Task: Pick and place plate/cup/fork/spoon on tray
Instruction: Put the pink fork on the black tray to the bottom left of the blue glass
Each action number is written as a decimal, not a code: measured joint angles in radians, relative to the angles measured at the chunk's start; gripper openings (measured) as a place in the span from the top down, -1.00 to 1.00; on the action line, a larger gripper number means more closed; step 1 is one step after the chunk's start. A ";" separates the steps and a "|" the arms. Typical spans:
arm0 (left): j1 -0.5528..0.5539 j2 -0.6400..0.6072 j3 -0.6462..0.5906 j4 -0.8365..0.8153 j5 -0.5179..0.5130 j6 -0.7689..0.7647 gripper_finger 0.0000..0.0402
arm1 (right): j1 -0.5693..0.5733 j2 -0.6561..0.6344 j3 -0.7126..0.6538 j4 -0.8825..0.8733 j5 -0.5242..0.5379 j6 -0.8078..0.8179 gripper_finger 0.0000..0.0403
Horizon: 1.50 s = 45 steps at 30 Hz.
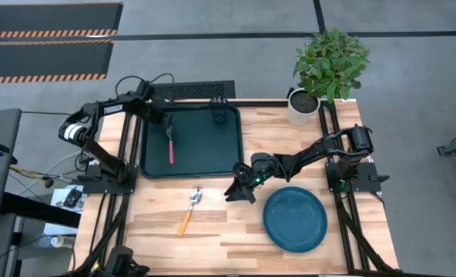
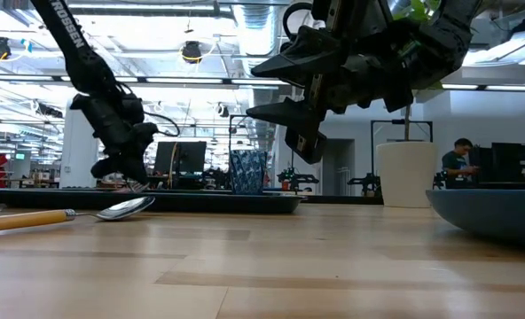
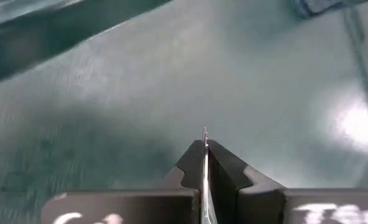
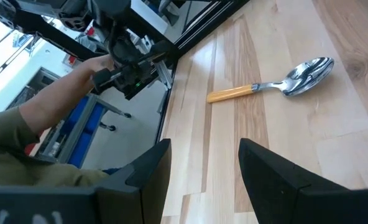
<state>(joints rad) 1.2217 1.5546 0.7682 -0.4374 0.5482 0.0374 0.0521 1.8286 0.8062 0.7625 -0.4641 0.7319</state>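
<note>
Quick count of what was on the table: one tray (image 1: 152, 165), one plate (image 1: 295, 219), one cup (image 1: 219, 113), one fork (image 1: 171, 142), one spoon (image 1: 189, 211), plus a potted plant (image 1: 326, 65) in a white pot at the far right corner. Two arms, one gripper each.

The fork lay inside the tray toward its left half, red handle pointing at the near rim, metal end up by the left gripper (image 1: 166, 121). That gripper sat low over the tray with its fingers (image 3: 224, 171) pressed together on a thin metal sliver (looked like the fork's tip, poking out right between the pads in the left wrist view). The cup stood upright in the tray's far right corner, well apart from both grippers.

The right gripper (image 1: 239, 189) hovered above bare wood just off the tray's near right corner, fingers (image 4: 268, 171) about half open with nothing between them. The spoon lay on the wood ahead of it, near but not touching, bowl toward the tray and orange handle pointing to the table's front edge. In the right wrist view it sat beyond the gap between the fingers, slightly off to one side.

The plate rested on the table near the right front, beside the right arm and outside the tray.

A person's sleeve (image 4: 22, 134) and hand showed past the table edge in the right wrist view.
</note>
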 joint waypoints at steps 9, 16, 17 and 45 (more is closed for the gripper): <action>0.000 0.003 -0.002 -0.013 -0.045 0.033 1.00 | 0.000 0.000 0.000 0.000 0.001 0.000 -0.05; -0.002 0.003 -0.002 -0.014 -0.119 0.021 0.99 | -0.002 0.000 0.000 0.000 0.001 0.000 -0.05; -0.002 0.003 -0.002 -0.015 -0.126 0.019 0.98 | -0.002 0.000 0.000 0.000 0.001 0.000 -0.05; -0.005 0.003 -0.002 0.010 -0.129 -0.065 0.73 | -0.001 0.000 0.000 0.000 0.002 -0.007 -0.05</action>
<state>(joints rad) 1.2167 1.5574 0.7666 -0.4271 0.4192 -0.0274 0.0509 1.8286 0.8059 0.7625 -0.4625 0.7250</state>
